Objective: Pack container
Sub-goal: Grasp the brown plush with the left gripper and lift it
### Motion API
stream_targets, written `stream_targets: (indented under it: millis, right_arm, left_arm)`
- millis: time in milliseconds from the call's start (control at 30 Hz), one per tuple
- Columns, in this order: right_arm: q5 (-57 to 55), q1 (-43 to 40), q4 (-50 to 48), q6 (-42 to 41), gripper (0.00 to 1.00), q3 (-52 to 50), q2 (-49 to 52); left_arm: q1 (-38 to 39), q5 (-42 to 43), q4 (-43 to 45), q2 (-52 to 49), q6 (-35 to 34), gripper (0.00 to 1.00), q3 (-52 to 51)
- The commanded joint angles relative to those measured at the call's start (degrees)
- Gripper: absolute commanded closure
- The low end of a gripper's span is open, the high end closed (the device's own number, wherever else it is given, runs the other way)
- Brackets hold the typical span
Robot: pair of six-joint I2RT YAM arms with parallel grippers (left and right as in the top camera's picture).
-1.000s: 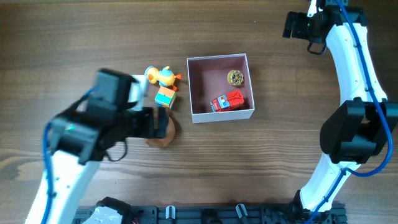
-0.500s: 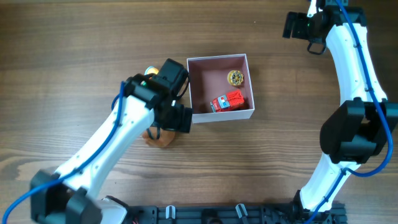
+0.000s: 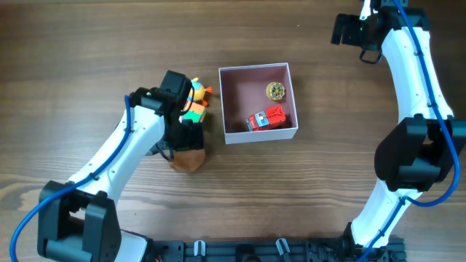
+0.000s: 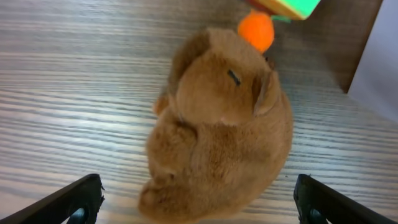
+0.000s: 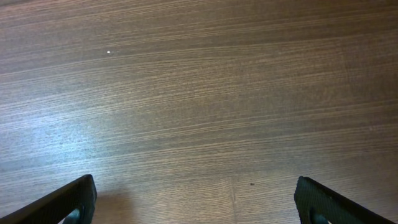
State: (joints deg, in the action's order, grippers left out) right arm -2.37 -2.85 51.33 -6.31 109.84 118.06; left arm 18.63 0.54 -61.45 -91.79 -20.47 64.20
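Note:
The container (image 3: 233, 135), white outside and dusty pink inside, sits mid-table and holds a red toy truck (image 3: 266, 118) and a small round cookie-like toy (image 3: 275, 91). Left of it lie a yellow-orange duck toy (image 3: 196, 92) and a colourful block (image 3: 193, 113). A brown plush animal (image 3: 189, 160) lies below them; it fills the left wrist view (image 4: 217, 124). My left gripper (image 4: 196, 202) is open, its fingers wide apart on either side of the plush, just above it. My right gripper (image 5: 196, 202) is open and empty over bare wood at the far right.
The container's white wall (image 4: 379, 56) shows at the right edge of the left wrist view. The block's corner and an orange ball (image 4: 256, 31) sit just beyond the plush. The right arm's base stands at the right front.
My left arm has come down, and its gripper now hangs over the brown plush. The right arm has not moved.

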Motion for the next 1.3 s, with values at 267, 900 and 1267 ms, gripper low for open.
stream_targets:
  millis: [267,900,1267]
  right_arm:
    - [0.5,-0.3,-0.2,0.3,0.00,-0.2,-1.3]
    - [0.5,-0.3,-0.1,0.3,0.00,-0.2,-1.3]
    - [0.5,-0.3,-0.2,0.3,0.00,-0.2,-1.3]
  left_arm:
    - [2.6,3.6,5.0,0.1,8.5,0.00,-5.5]
    - [8.2,-4.3,9.4,-0.1,4.9,0.00,-8.9]
    - [8.2,-2.6,12.9,-0.1,4.8,0.01,-8.9]
